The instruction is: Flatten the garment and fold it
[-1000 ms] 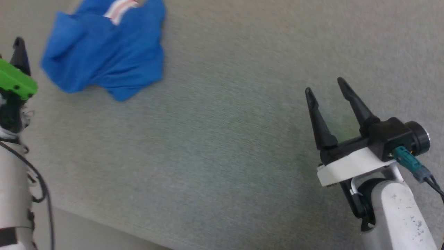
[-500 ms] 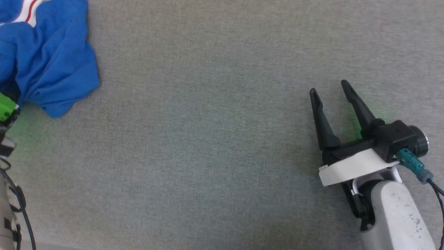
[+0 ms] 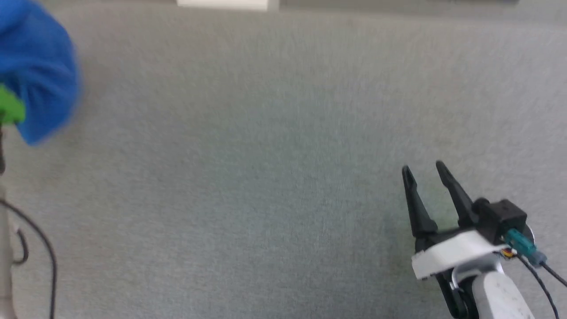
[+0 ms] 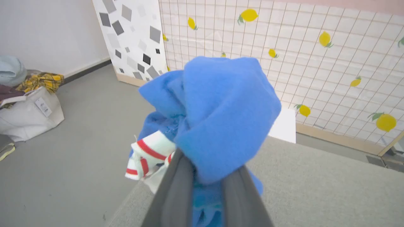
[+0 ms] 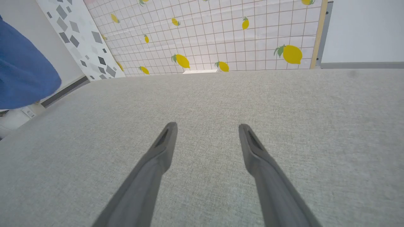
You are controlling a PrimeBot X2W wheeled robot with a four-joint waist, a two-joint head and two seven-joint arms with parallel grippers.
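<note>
We counted one blue shirt, one grey desk and two hands: the left hand and the right hand. On the floor we counted one white bag. We counted two screens: one lemon screen and one speckled screen.

I read bare grey surface as open passage from the right gripper to the far edge. The bunched garment, clamped in the left gripper, obstructs the left side. A lemon-print panel bounds the far side.
</note>
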